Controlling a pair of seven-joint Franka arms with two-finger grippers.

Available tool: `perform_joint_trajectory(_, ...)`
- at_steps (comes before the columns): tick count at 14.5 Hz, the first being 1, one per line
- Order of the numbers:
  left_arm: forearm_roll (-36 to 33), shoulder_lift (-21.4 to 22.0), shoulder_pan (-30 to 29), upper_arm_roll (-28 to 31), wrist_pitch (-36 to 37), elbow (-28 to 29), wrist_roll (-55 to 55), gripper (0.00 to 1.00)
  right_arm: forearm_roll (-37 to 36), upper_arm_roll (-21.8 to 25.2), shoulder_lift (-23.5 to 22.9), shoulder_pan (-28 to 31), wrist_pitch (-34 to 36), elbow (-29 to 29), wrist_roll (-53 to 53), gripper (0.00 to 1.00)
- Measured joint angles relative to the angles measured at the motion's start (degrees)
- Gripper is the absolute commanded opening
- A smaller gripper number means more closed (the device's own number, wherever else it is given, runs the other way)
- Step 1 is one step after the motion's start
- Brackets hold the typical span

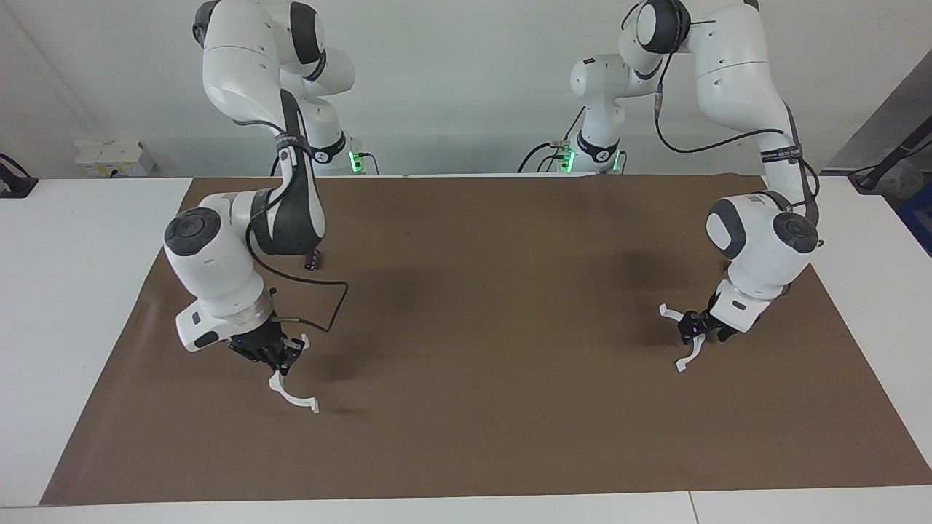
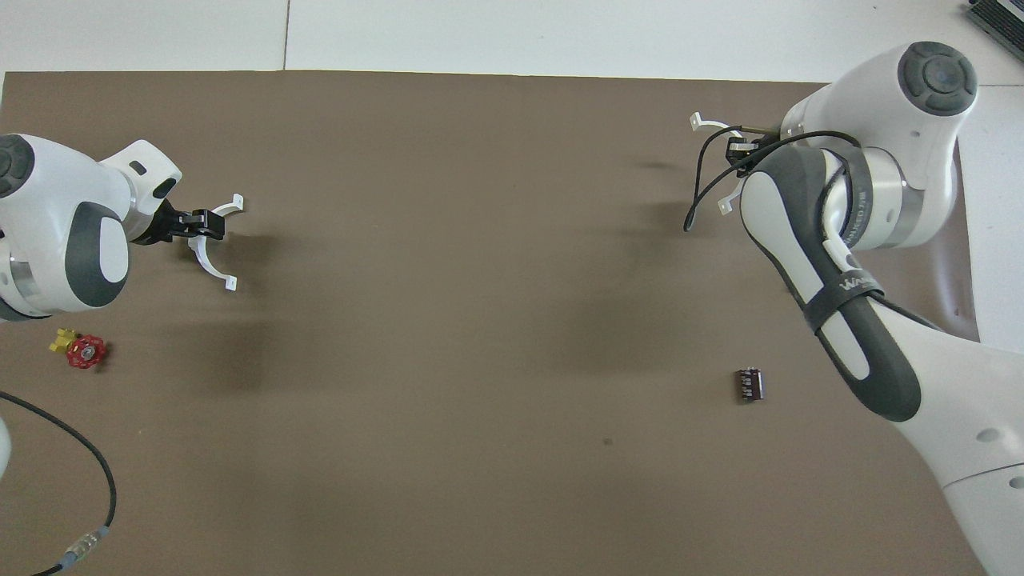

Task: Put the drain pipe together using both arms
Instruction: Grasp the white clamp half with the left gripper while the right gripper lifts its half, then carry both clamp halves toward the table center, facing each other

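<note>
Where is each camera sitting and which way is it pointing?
Facing view: high across the table, looking at the robots; both whole arms show, right pincer on one half-ring, left pincer at the other half-ring.
Overhead view: high above the robots' end, looking steeply down and forward; only forearms and pincers show, left pincer, right pincer.
Shared: brown mat, both half-rings, small dark block.
</note>
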State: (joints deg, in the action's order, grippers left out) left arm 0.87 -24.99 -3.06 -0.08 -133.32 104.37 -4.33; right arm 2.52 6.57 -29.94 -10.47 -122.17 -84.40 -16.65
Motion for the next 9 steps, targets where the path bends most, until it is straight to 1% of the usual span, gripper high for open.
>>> perform_joint_trajectory(1,0.02,0.0,0.0,0.0,0.0,0.16,0.07,0.69,-2.39,-0.02,-0.01,-1.56,0.71,0.27,-3.82,0.0)
perform_joint_trajectory(3,0.04,0.0,-0.01,0.0,0.0,0.24,0.13,0.44,-4.64,-0.06,-0.14,-4.22,3.34,1.52,-11.53,0.0)
perform_joint_trajectory(4,0.1,0.0,-0.02,0.0,0.02,0.24,0.16,0.28,-4.76,-0.09,-0.36,-5.25,4.91,3.04,-14.58,0.0)
perform_joint_trajectory(7,0.56,0.01,-0.03,0.0,0.25,0.25,0.21,0.01,-4.76,-0.19,-1.51,-7.96,8.43,7.85,-21.84,0.0)
perform_joint_trajectory(9,0.58,0.03,-0.04,0.0,0.33,0.24,0.26,0.0,-4.7,-0.29,-2.58,-10.13,8.9,9.8,-26.97,0.0)
